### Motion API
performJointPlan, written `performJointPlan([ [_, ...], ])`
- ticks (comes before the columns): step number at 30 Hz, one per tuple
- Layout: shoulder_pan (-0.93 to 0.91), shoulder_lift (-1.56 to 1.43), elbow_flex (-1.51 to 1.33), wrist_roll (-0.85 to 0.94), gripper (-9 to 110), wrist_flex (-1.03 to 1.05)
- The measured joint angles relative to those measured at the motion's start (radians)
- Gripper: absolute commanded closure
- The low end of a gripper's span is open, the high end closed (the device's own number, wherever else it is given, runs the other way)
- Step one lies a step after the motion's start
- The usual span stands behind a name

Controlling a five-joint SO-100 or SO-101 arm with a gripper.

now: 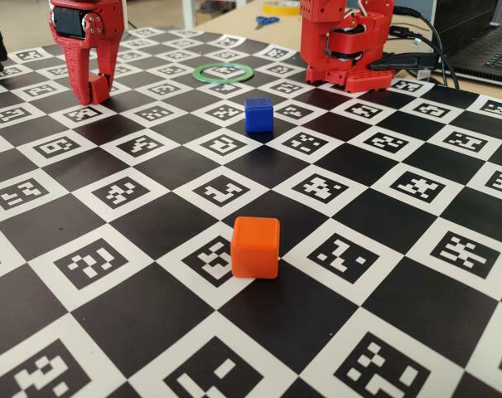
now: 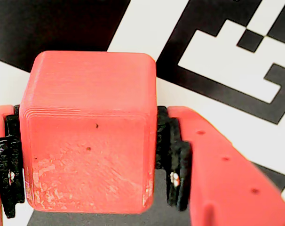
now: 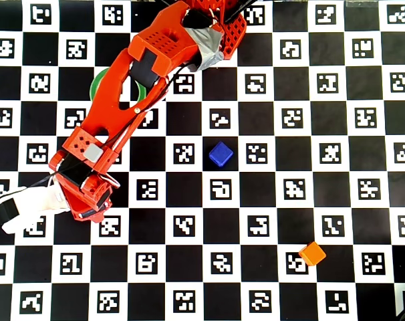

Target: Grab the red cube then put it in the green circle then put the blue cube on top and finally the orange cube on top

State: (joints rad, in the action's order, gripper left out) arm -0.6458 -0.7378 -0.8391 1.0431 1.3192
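No word, brand name or number can be read in any of the three views. The only signs are the square black-and-white coded markers (image 3: 221,188) that are printed on the white fields of the checkered mat (image 1: 152,166) covering the counter. Each marker shows a different blocky pattern, but these are machine codes and not letters or digits. In the wrist view, a part of one such marker (image 2: 236,61) is visible on the mat. The red cube (image 2: 88,136), the blue cube (image 1: 258,114), the orange cube (image 1: 255,247) and the green circle (image 1: 224,73) carry no print or label.
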Motion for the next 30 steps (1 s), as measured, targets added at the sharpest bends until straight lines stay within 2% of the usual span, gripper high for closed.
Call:
performJointPlan([
  [8, -0.015, -0.124, -0.169, -0.066, 96, 0.011],
  [18, -0.021, -0.629, -0.580, -0.167, 98, 0.041],
  [30, -0.110, -1.042, -0.831, -0.206, 98, 0.172],
])
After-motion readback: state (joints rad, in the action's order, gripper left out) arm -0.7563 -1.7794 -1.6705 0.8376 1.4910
